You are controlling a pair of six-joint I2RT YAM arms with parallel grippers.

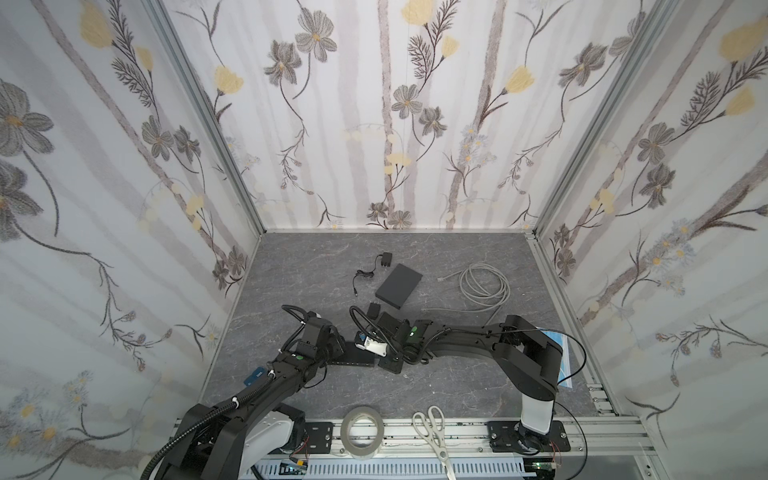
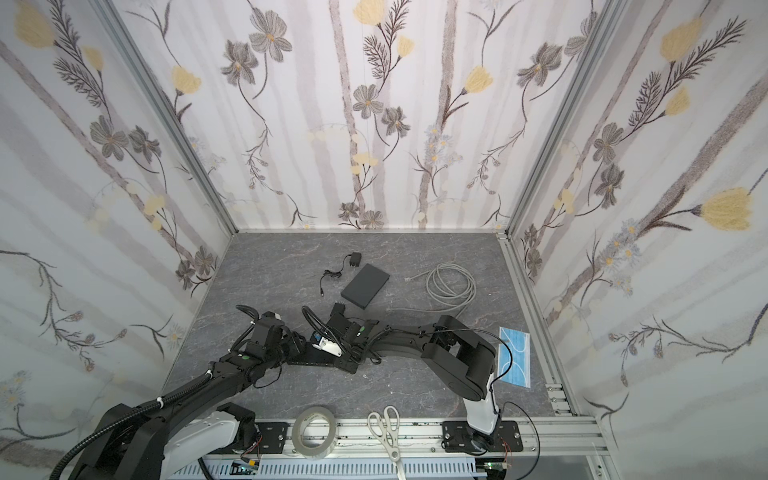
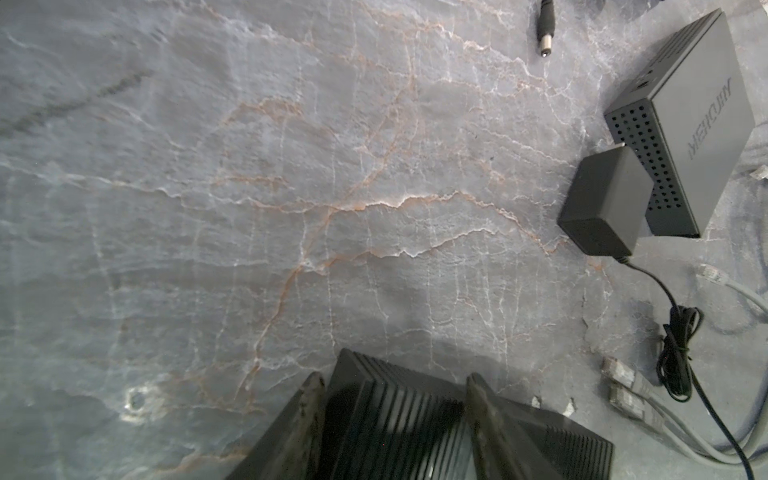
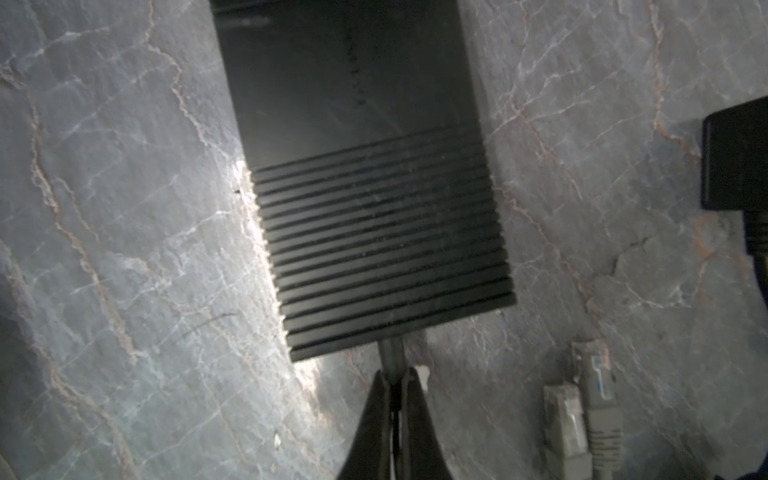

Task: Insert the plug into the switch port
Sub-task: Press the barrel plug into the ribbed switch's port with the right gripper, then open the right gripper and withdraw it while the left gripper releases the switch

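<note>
The switch (image 4: 365, 166) lies flat on the counter (image 4: 124, 228), near the middle front in both top views, under the two wrists that meet there. The right gripper (image 4: 397, 376) is pinched fully shut on the plug (image 4: 392, 353), gripping it just behind its tip so the short grey stub points straight at the switch's ribbed end. The tip meets that edge, but the port itself is hidden, so I cannot tell how deep the plug sits. A hold this close to the tip probably keeps the plug stiff and in line for the push. The left gripper (image 3: 394, 380) has its fingers (image 3: 309, 411) part open astride the ribbed part of the switch, likely to brace it against sliding when the plug presses in. Whether they clamp the case or only rest against it I cannot tell. A grey box (image 1: 399, 284) and an adapter (image 1: 372, 309) lie farther back, clear of the work
</note>
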